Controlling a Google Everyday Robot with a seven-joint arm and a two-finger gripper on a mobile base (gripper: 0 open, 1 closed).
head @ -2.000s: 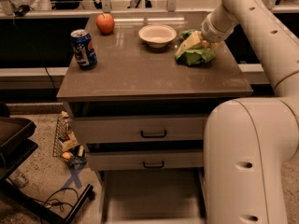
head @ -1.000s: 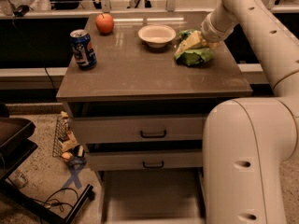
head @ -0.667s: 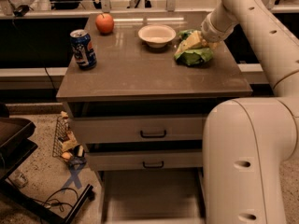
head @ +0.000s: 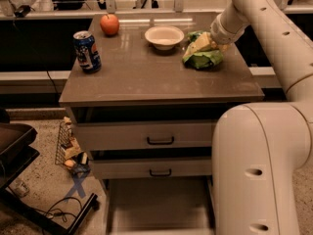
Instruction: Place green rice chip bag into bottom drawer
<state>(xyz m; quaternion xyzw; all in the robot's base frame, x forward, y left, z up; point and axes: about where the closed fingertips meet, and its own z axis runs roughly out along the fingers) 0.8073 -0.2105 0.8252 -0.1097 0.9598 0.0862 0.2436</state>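
Observation:
The green rice chip bag (head: 200, 54) lies crinkled on the cabinet top at the back right, next to the white bowl. My gripper (head: 215, 44) is at the end of the white arm and sits down on the bag's right side, partly buried in the foil. The bottom drawer (head: 156, 204) is pulled out below the cabinet front, its flat grey-beige floor bare. My own white body hides its right side.
On the brown cabinet top (head: 146, 77) stand a blue soda can (head: 87, 51), a red apple (head: 109, 24) and a white bowl (head: 164, 35). Two upper drawers (head: 160, 140) with black handles are shut. A wire basket (head: 68, 148) and a dark cart (head: 14, 146) stand at the left.

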